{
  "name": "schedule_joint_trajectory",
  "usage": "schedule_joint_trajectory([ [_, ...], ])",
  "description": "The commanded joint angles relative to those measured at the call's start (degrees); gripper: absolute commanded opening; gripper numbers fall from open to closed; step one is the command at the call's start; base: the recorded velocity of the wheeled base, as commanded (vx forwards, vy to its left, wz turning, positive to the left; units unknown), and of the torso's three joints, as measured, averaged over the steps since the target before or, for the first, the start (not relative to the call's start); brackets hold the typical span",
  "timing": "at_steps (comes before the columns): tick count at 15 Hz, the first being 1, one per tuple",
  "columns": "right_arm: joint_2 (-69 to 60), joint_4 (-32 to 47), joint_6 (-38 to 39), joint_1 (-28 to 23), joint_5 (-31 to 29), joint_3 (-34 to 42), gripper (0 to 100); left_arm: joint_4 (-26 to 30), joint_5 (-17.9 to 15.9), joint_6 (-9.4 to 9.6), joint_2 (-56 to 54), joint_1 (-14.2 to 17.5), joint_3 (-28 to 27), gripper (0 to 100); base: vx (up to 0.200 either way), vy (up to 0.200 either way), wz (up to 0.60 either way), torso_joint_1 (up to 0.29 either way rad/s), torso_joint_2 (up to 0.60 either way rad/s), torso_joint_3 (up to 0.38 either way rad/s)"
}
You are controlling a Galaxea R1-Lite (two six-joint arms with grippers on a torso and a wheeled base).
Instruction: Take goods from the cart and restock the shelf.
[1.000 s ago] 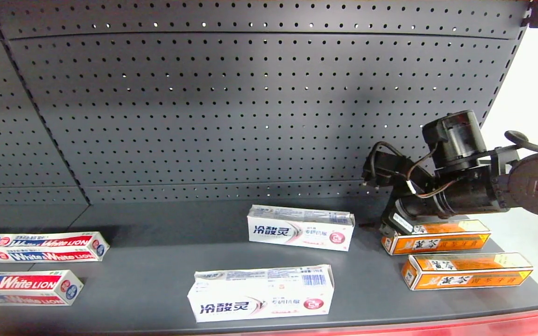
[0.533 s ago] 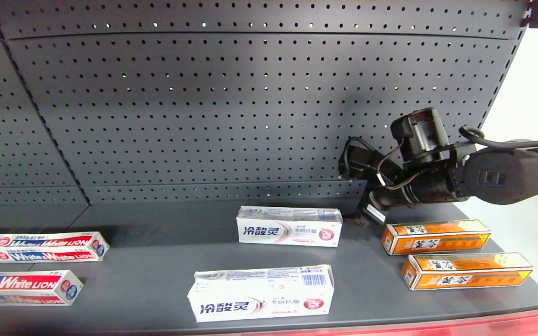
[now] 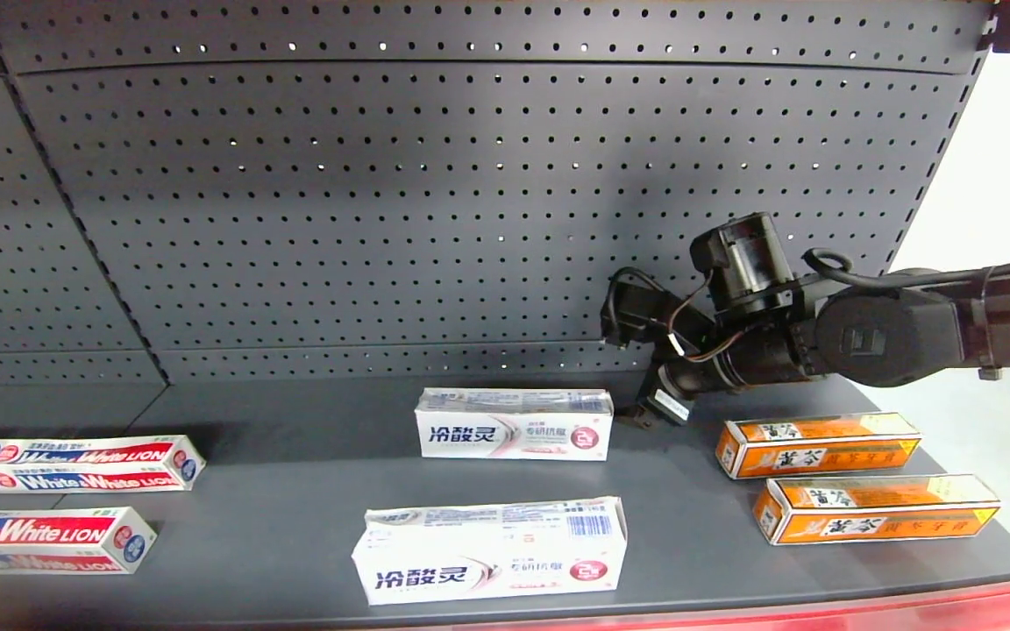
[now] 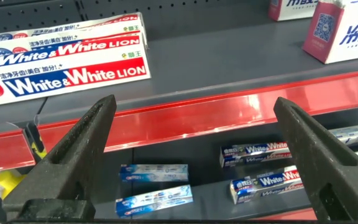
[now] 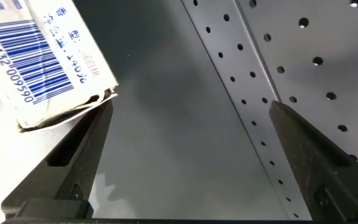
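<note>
Item 1: shelf (image 3: pixel 295 491), dark grey deck with a perforated back panel (image 3: pixel 435 219) and a red edge strip (image 3: pixel 908 605) along the front. Item 2: rear white toothpaste box (image 3: pixel 514 425), lying flat on its long side near the middle of the deck, close to the back panel. Item 3: front white toothpaste box (image 3: pixel 489 550), lying flat near the front edge, apart from item 2. Items 4 and 5: rear orange box (image 3: pixel 818 444) and front orange box (image 3: pixel 875 508), lying side by side at the right end of the deck, not touching. Items 6 and 7: rear red-and-white box (image 3: pixel 75 463) and front red-and-white box (image 3: pixel 45 541), lying flat at the left end. Item 8: right gripper (image 3: pixel 632 416), low over the deck just beside the right end of the rear white toothpaste box and left of the rear orange box; jaws spread wide, nothing between them; in the right wrist view 1 of its fingers (image 5: pixel 73 162) has its tip at the box's crumpled end flap. Item 9: left gripper (image 4: pixel 197 155), out in front of the shelf and below deck level, jaws spread wide and holding nothing, facing the red edge strip, with more toothpaste boxes (image 4: pixel 154 190) lying on a lower level beyond it.
</note>
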Motion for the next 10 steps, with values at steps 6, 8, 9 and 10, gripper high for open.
schedule_joint_trajectory([
  [6, 1.03, 0.05, -0.03, 0.15, 0.04, -0.63, 100, -0.01, 0.00, 0.01, -0.02, 0.01, 0.01, 100, 0.000, 0.000, 0.00, 0.000, 0.00, 0.000],
  [8, 1.11, -0.03, -0.03, 0.24, 0.04, -0.63, 100, -0.01, 0.00, 0.01, -0.02, 0.01, 0.01, 100, 0.000, 0.000, 0.00, 0.000, 0.00, 0.000],
  [9, 1.11, -0.03, -0.03, 0.24, 0.04, -0.63, 100, -0.01, 0.00, 0.01, -0.02, 0.01, 0.01, 100, 0.000, 0.000, 0.00, 0.000, 0.00, 0.000],
  [10, 1.11, 0.05, -0.03, 0.33, 0.04, -0.63, 100, -0.01, 0.00, 0.01, -0.02, 0.01, 0.01, 100, 0.000, 0.000, 0.00, 0.000, 0.00, 0.000],
])
